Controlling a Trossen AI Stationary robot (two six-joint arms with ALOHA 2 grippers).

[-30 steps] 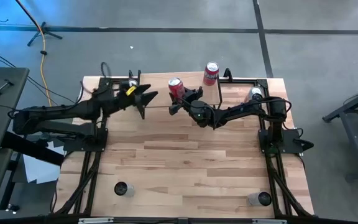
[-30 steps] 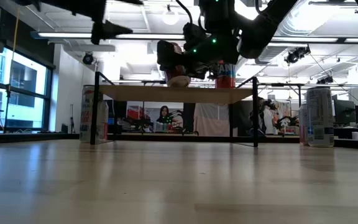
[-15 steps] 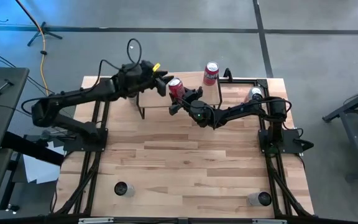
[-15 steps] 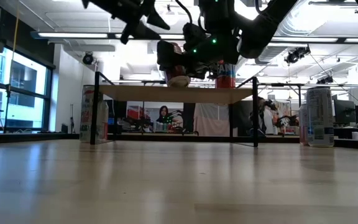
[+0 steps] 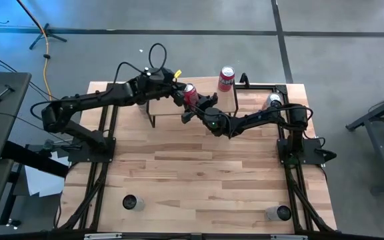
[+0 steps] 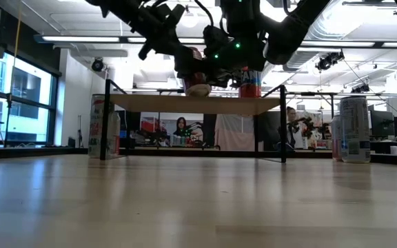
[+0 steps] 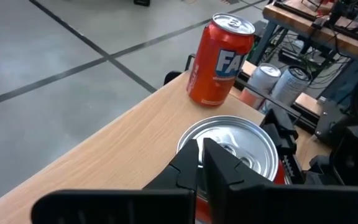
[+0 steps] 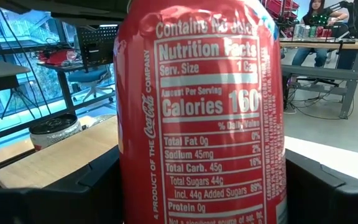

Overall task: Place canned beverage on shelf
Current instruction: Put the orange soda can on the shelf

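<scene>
Right gripper [image 5: 193, 107] was clamped on the red can [image 5: 190, 95], its fingers on either side, holding it over the shelf [image 6: 197, 104]. Left gripper [image 5: 177, 95] hung just above that can's top, fingertips together. Beyond both, an orange can [image 7: 219, 60] stood on the shelf's far edge.

"Calories 160" on red can [image 8: 201, 118]

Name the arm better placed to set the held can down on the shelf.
Right. Its gripper is shut on the red can, held above the shelf. The left gripper only hovers over the can's top with fingers together, holding nothing.
</scene>
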